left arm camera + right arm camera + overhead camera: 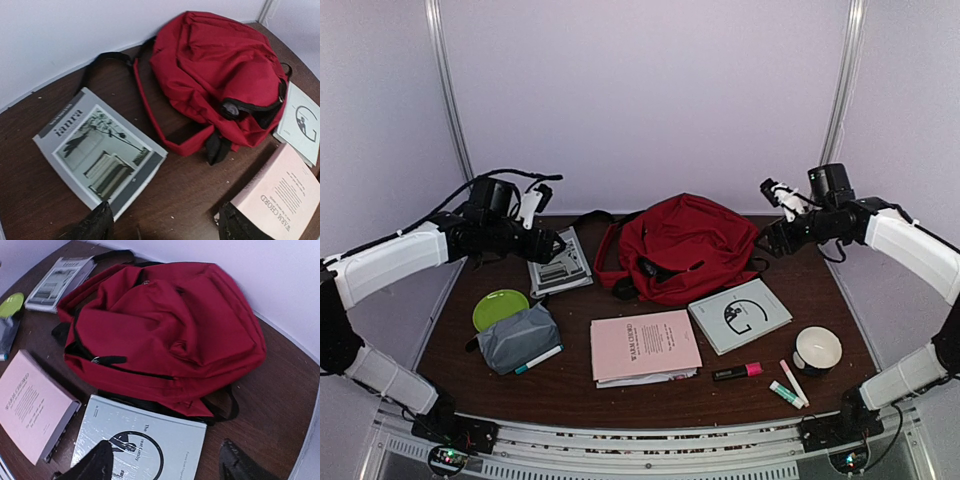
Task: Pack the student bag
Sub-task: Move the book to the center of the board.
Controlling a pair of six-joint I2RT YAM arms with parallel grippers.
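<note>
The student bag point(680, 245) is a large red backpack lying at the back middle of the table, with its black zipper point(107, 360) towards the front. It also fills much of the left wrist view as the bag point(220, 75) and of the right wrist view as the bag point(165, 330). My left gripper point(555, 243) hovers open to the left of the bag, above a grey magazine point(100, 150). In its own view the left gripper point(165, 222) has bare table between the fingers. My right gripper point(767, 243) hangs open to the bag's right. The right gripper point(167, 462) holds nothing.
A pink book point(642, 345) and a pale book point(740, 313) lie in front of the bag. At the left are a green plate point(500, 307) and a grey pouch point(518, 338). A white cup point(817, 350) and markers point(737, 371) lie at the front right.
</note>
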